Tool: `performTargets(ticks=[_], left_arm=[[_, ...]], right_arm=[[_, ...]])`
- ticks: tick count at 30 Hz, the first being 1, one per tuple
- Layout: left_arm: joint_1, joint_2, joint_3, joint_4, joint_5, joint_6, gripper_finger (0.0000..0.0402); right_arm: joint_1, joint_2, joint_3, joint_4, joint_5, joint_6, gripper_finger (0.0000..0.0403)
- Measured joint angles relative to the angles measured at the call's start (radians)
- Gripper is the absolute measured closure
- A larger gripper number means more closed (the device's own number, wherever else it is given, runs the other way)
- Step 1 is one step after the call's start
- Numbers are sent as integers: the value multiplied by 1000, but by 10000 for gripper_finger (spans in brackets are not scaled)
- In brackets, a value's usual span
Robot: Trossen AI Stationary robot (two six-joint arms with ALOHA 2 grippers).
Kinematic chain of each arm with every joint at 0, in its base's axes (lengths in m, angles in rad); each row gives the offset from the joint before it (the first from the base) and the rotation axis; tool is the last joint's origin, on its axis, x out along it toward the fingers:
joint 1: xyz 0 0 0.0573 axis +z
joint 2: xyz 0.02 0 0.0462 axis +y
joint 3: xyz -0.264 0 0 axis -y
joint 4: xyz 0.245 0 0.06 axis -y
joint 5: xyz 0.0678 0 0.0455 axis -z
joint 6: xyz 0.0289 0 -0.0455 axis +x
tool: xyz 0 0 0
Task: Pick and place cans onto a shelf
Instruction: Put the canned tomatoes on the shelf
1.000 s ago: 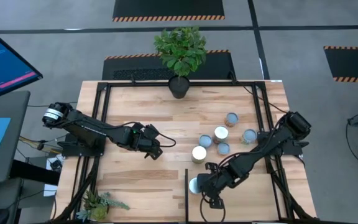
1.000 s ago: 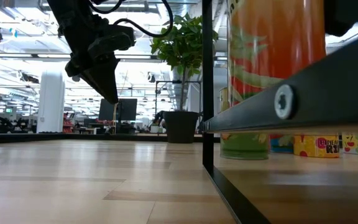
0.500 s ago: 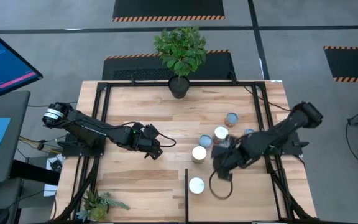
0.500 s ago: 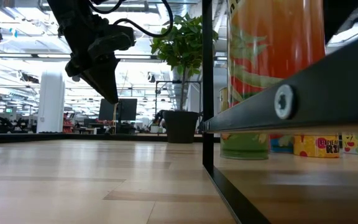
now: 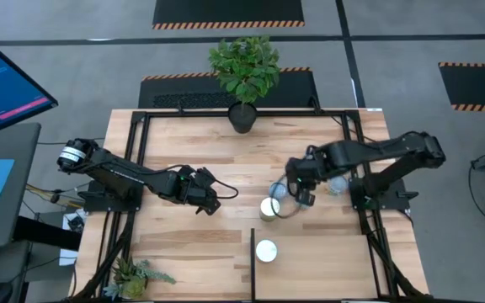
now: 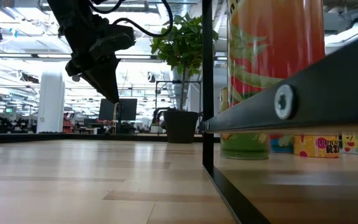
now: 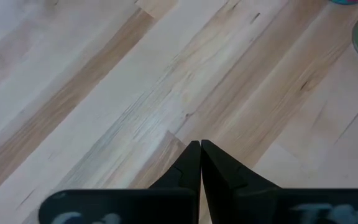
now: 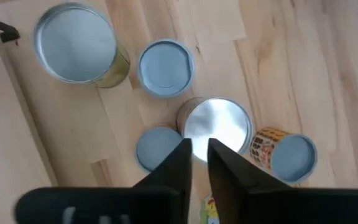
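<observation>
At the left of the table, the left gripper point(image 5: 211, 202) is held above bare wood, well apart from the cans; in its wrist view its fingers point(image 7: 191, 163) are pressed together with nothing between them, so this arm is judged to be waiting.

Toward the middle, one can point(image 5: 265, 250) with a white top is seen standing just beside the thin black bar of the shelf point(image 5: 253, 252), at the near edge of the table. It appears to be the one can already placed (though whether it rests on the shelf panel itself cannot be told from above). A second white-topped can point(image 5: 269, 207) stands on the table further back, close to the right gripper.

On the right, the right gripper point(image 5: 301, 194) is held over the cluster of remaining cans. In its wrist view its fingers point(image 8: 180, 160) are nearly closed, only a narrow gap being left, and nothing is held. Below them a silver-topped can point(image 8: 216, 126) is centred, with pale-blue-topped cans point(image 8: 165, 67) around it and a larger can point(image 8: 75, 42) further off.

The task is judged to be at an early stage: roughly one can placed, five or so left, and the next pick not yet begun.
</observation>
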State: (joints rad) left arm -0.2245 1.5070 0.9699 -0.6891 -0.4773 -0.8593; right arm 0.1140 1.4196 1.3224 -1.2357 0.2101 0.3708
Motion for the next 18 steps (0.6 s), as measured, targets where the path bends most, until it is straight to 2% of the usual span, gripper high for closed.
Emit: performTargets(ticks=[9,13,18], left_arm=[[0,0,0,0,-1,-45,402],[0,0,0,0,-1,-47,401],[0,0,0,0,-1,-54,401]], right_arm=[[-179,92,-63,-10,-19,-167,219],[-227,71,-120,28,-52,-223,199],[-273,14,-198,113,-89,-242,197]])
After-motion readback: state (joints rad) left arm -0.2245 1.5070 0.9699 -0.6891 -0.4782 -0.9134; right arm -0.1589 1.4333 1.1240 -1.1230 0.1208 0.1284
